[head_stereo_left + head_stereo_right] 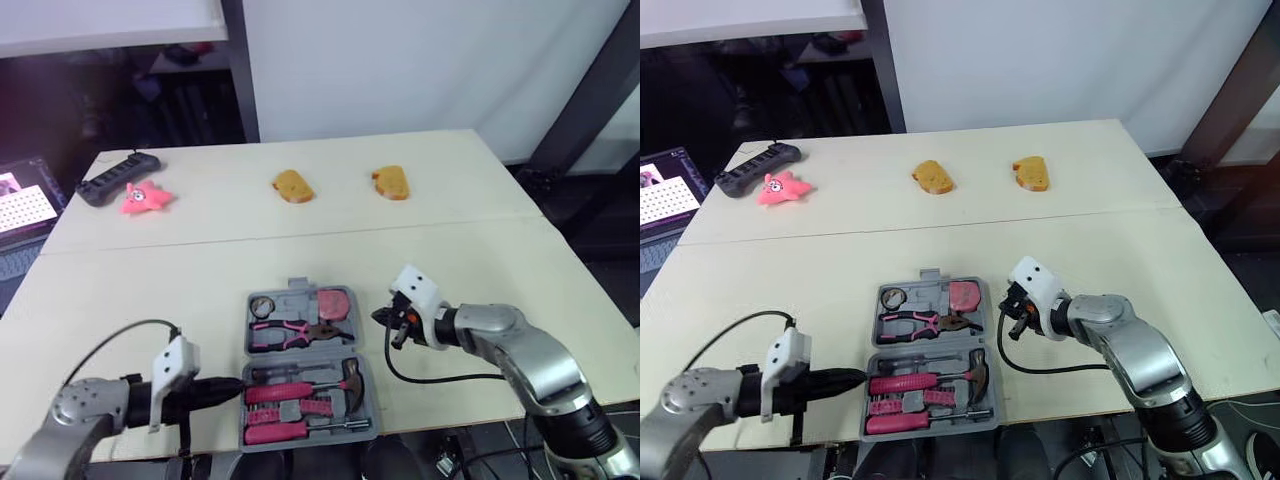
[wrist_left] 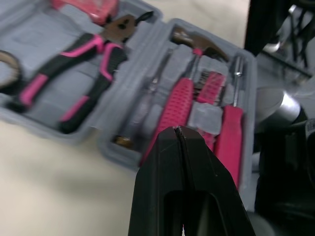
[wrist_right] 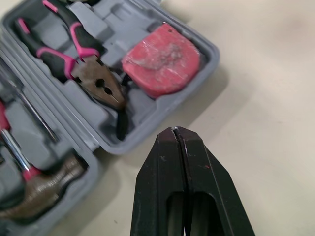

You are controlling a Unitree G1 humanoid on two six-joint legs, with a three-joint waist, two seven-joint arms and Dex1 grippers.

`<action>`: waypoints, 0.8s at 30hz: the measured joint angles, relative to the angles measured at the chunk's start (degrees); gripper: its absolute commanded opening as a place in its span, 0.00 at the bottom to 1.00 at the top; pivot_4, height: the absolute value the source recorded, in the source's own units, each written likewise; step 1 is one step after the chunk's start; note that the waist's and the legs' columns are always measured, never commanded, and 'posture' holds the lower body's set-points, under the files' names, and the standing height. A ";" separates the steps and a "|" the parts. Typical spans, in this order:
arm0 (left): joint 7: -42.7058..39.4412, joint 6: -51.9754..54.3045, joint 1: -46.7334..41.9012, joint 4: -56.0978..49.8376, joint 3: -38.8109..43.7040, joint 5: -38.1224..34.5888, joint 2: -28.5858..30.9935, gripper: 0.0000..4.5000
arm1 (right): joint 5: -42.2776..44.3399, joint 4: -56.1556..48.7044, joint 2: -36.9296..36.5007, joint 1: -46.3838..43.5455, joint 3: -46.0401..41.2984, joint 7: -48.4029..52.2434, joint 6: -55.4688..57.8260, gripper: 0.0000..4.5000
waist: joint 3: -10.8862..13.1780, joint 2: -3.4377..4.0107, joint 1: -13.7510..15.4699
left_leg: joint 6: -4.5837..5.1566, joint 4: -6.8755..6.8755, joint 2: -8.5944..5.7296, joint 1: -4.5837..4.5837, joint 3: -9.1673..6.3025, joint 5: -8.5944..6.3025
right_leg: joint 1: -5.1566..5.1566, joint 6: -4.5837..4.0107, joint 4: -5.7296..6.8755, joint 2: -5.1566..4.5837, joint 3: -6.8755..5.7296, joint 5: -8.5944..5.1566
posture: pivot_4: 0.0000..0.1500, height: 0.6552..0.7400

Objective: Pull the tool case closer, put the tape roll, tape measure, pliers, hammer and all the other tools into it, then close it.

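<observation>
The grey tool case lies open near the table's front edge. Its far half holds the tape roll, pink-handled pliers and red tape measure. Its near half holds the hammer and a pink-handled screwdriver. My left gripper is shut and empty, its tip at the case's left edge beside the hammer handle. My right gripper is shut and empty, just right of the case near the tape measure.
Two pieces of bread lie at the far side of the table. A pink toy and a black power strip sit far left. A screen stands beyond the left edge.
</observation>
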 measured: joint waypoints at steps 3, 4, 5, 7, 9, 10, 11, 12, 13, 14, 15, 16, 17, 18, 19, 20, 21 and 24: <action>0.06 -3.10 -2.28 3.01 -2.76 1.53 -1.80 0.00 | 1.28 1.62 1.18 -1.96 -0.71 -0.77 1.78 0.12 | 0.00 -0.01 -0.11 | 0.00 0.01 -0.03 -0.01 0.01 0.00 | 0.00 0.05 0.01 0.00 0.00 0.03 | 1.00 1.00; 0.14 -3.85 -2.93 3.71 -3.48 2.00 -2.41 0.00 | 1.61 2.25 1.52 -2.76 -0.75 -1.10 2.27 0.20 | 0.01 -0.01 -0.16 | 0.00 0.00 -0.04 -0.01 0.01 0.00 | -0.02 0.10 0.01 0.00 0.00 0.06 | 1.00 1.00; 0.17 -4.58 -3.34 4.33 -4.22 2.29 -2.73 0.00 | 1.90 2.81 1.80 -3.31 -0.87 -1.44 2.78 0.29 | 0.01 -0.01 -0.18 | 0.00 0.00 -0.05 -0.01 0.01 0.00 | -0.03 0.18 0.01 0.02 0.00 0.10 | 1.00 1.00; 0.17 -5.76 -3.64 5.86 -5.64 3.13 -3.48 0.00 | 2.56 4.41 2.26 -4.43 -1.41 -2.06 3.79 0.51 | 0.01 0.01 -0.34 | 0.00 0.00 -0.05 -0.01 0.02 0.00 | -0.07 0.18 0.02 0.04 0.01 0.10 | 1.00 1.00; 0.13 -7.03 -3.48 7.53 -7.37 4.20 -3.96 0.00 | 3.62 6.49 3.53 -5.87 -3.41 -3.10 6.06 0.75 | 0.02 0.02 -0.43 | 0.00 -0.01 -0.05 -0.05 0.03 0.00 | -0.13 0.18 0.03 0.05 0.02 0.11 | 1.00 1.00; 0.14 -7.74 -3.38 8.61 -8.06 4.95 -4.22 0.00 | 4.28 7.57 4.48 -6.93 -4.33 -3.62 7.67 0.87 | 0.02 0.03 -0.48 | 0.00 -0.01 -0.04 -0.06 0.04 0.00 | -0.16 0.17 0.05 0.06 0.03 0.11 | 1.00 1.00; 0.12 -8.87 -3.33 9.94 -9.08 5.58 -4.38 0.00 | 5.17 9.07 5.72 -8.48 -5.30 -4.03 9.63 0.99 | 0.02 0.03 -0.49 | 0.00 -0.01 -0.03 -0.06 0.03 0.00 | -0.17 0.15 0.05 0.08 0.03 0.12 | 1.00 1.00; 0.11 -9.74 -3.41 10.26 -9.45 5.87 -4.51 0.00 | 5.73 9.93 6.50 -9.56 -5.67 -4.28 10.91 0.99 | 0.02 0.03 -0.41 | 0.00 -0.01 -0.02 -0.06 0.01 0.00 | -0.16 0.15 0.06 0.09 0.03 0.12 | 1.00 1.00; 0.08 -10.48 -3.50 10.65 -9.76 6.11 -4.49 0.00 | 6.32 10.94 7.51 -10.64 -5.97 -4.56 11.95 0.99 | 0.00 0.06 -0.37 | 0.00 -0.01 -0.01 -0.06 0.01 0.00 | -0.17 0.14 0.06 0.10 0.03 0.12 | 1.00 1.00; 0.03 -10.93 -3.66 11.01 -10.08 6.36 -4.49 0.00 | 6.71 11.54 8.14 -11.26 -6.05 -4.82 12.67 0.99 | -0.01 0.10 -0.35 | 0.00 -0.01 -0.02 -0.06 0.01 0.00 | -0.17 0.14 0.06 0.09 0.03 0.12 | 1.00 1.00; 0.11 -11.54 -3.99 11.46 -10.58 6.64 -4.42 0.00 | 7.02 12.52 8.85 -11.90 -6.04 -5.07 13.39 0.99 | -0.02 0.12 -0.31 | 0.01 -0.02 -0.02 -0.06 0.01 0.00 | -0.17 0.14 0.06 0.08 0.03 0.12 | 1.00 1.00; 0.33 -12.11 -4.37 11.63 -10.99 7.23 -4.42 0.00 | 7.38 13.41 8.97 -12.37 -6.00 -5.28 13.99 0.99 | -0.02 0.13 -0.21 | 0.00 -0.02 -0.02 -0.09 0.00 0.00 | -0.17 0.15 0.05 0.05 0.03 0.12 | 1.00 1.00; 0.57 -12.47 -4.68 11.91 -11.38 7.61 -4.41 0.00 | 7.46 14.04 9.00 -12.63 -6.03 -5.46 14.27 0.99 | -0.03 0.16 -0.13 | 0.00 -0.02 -0.03 -0.10 0.00 0.00 | -0.17 0.16 0.05 0.01 0.03 0.13 | 1.00 1.00; 1.02 -12.97 -5.25 12.51 -11.77 8.29 -4.41 0.00 | 7.64 14.99 9.12 -13.06 -6.08 -5.66 14.83 0.99 | -0.06 0.20 -0.13 | 0.00 -0.02 -0.05 -0.09 0.01 0.00 | -0.16 0.16 0.05 -0.03 0.03 0.13 | 1.00 1.00; 1.41 -13.18 -5.87 12.95 -12.17 8.73 -4.37 0.00 | 7.85 15.92 9.52 -13.46 -6.24 -5.97 15.48 0.99 | -0.08 0.24 -0.17 | 0.00 -0.02 -0.06 -0.09 0.03 0.00 | -0.16 0.17 0.05 -0.04 0.04 0.13 | 1.00 1.00; 1.40 -13.41 -6.22 13.12 -12.56 8.98 -4.13 0.00 | 7.99 16.87 10.27 -13.76 -6.67 -6.34 16.41 0.99 | -0.11 0.28 -0.23 | 0.01 -0.02 -0.08 -0.07 0.04 0.00 | -0.15 0.17 0.05 -0.04 0.04 0.14 | 1.00 1.00; 1.44 -13.65 -6.49 13.30 -12.88 9.28 -4.04 0.00 | 8.15 18.17 11.16 -14.01 -7.45 -6.90 17.50 0.99 | -0.18 0.40 -0.22 | 0.01 -0.02 -0.08 -0.04 0.05 0.00 | -0.11 0.17 0.05 -0.04 0.05 0.14 | 1.00 1.00; 1.88 -13.75 -7.04 13.43 -13.63 9.88 -3.78 0.00 | 8.95 21.75 13.60 -14.27 -9.55 -8.40 20.29 0.99 | -0.32 0.73 -0.13 | 0.01 -0.02 -0.08 0.15 0.03 0.00 | 0.08 0.16 0.05 -0.03 0.04 0.13 | 1.00 1.00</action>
